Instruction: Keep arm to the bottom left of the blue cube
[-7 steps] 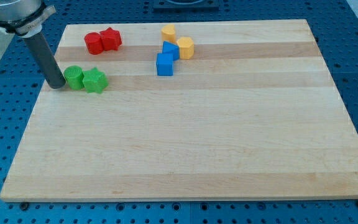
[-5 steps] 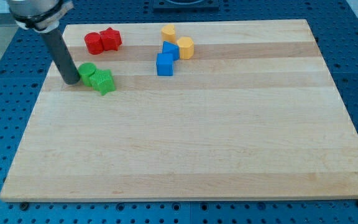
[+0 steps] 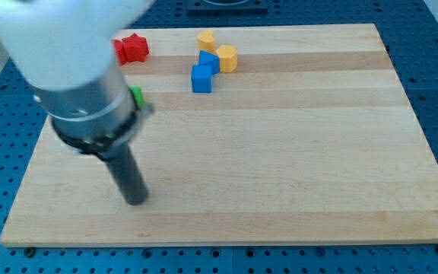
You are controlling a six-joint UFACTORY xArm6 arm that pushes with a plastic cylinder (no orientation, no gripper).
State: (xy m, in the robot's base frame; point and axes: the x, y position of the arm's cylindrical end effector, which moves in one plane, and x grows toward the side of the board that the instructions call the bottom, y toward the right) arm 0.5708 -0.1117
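Observation:
The blue cube [image 3: 201,78] sits near the view's top centre of the wooden board [image 3: 280,167], with a second blue block [image 3: 208,61] touching it just above. My tip [image 3: 135,200] rests on the board far to the bottom left of the blue cube, near the view's lower left. The arm's body is large and blurred above the tip and hides the board's upper left part.
Two yellow blocks [image 3: 227,58] [image 3: 206,39] stand by the blue ones. A red star block [image 3: 134,47] shows at the top left, beside the arm. A sliver of a green block [image 3: 136,95] peeks out beside the arm.
My tip has swept from beside the green blocks at the upper left down and to the right. The arm now hides the green blocks and one red block.

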